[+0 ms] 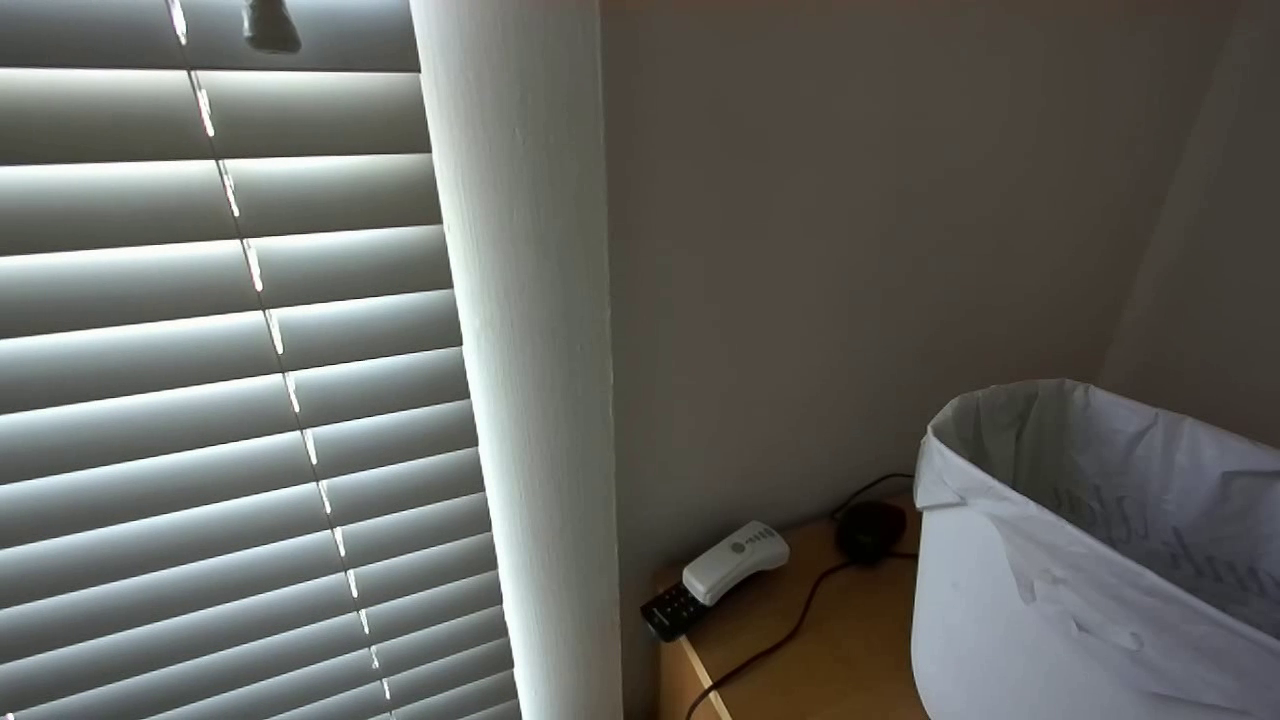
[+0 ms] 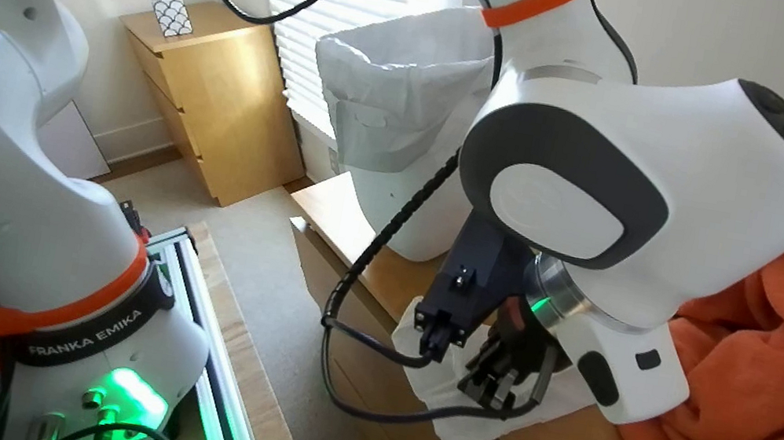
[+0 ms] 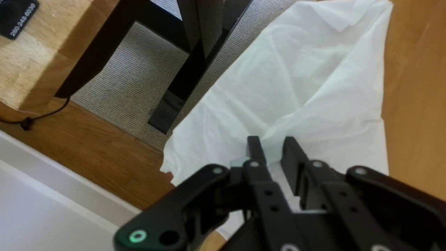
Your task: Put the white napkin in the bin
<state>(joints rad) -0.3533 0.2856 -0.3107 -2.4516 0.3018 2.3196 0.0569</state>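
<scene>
The white napkin lies spread and creased on the wooden top in the wrist view (image 3: 296, 83), with part of it hanging past the edge. It also shows under the gripper in an exterior view (image 2: 444, 384). My gripper (image 3: 270, 146) points at the napkin. Its fingers are partly closed, with a narrow gap between the tips and white napkin visible through it. It also shows in an exterior view (image 2: 487, 387). Contact with the napkin is not clear. The white bin with its bag folded over the rim shows in both exterior views (image 1: 960, 600) (image 2: 396, 101), behind the arm.
An orange cloth (image 2: 771, 379) lies beside the napkin. A white remote (image 1: 735, 560), a black remote (image 1: 670, 610) and a black corded object (image 1: 870, 530) lie by the bin. A dresser (image 2: 236, 106) with a tissue box (image 2: 172, 18) stands farther back. A cable (image 2: 400, 221) loops by the gripper.
</scene>
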